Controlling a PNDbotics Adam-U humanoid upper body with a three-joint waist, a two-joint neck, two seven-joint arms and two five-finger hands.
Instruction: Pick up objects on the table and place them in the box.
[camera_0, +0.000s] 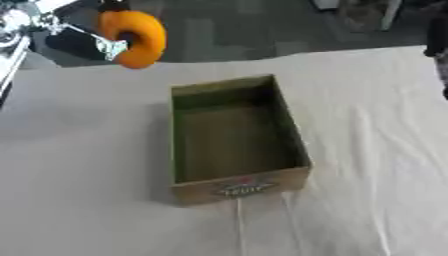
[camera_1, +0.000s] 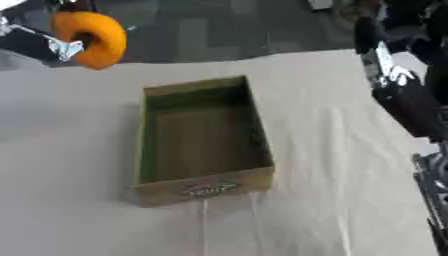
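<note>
An open cardboard box (camera_0: 238, 142) sits near the middle of the surface (camera_0: 87, 150), which is draped in a white cloth; the box is long and narrow, its short printed end facing the viewer at 6 o'clock, and its inside shows only a bare brown floor with greenish walls. Up at about 10 to 11 o'clock from the box, well apart from it and raised above the far left edge of the cloth, hangs an orange ring-shaped object (camera_0: 133, 37), like a doughnut, with a dark hole through its middle. The left hand (camera_0: 105, 44) comes in from the upper left corner and is grasping this ring: a silvery part of the hand lies against the ring's left side at the hole, though how the fingers wrap it is too blurred to make out in detail. At 2 to 3 o'clock from the box, along the right edge in the right eye view, the dark right arm (camera_1: 402, 95) reaches down; whether its hand is released or clenched cannot be told.
</note>
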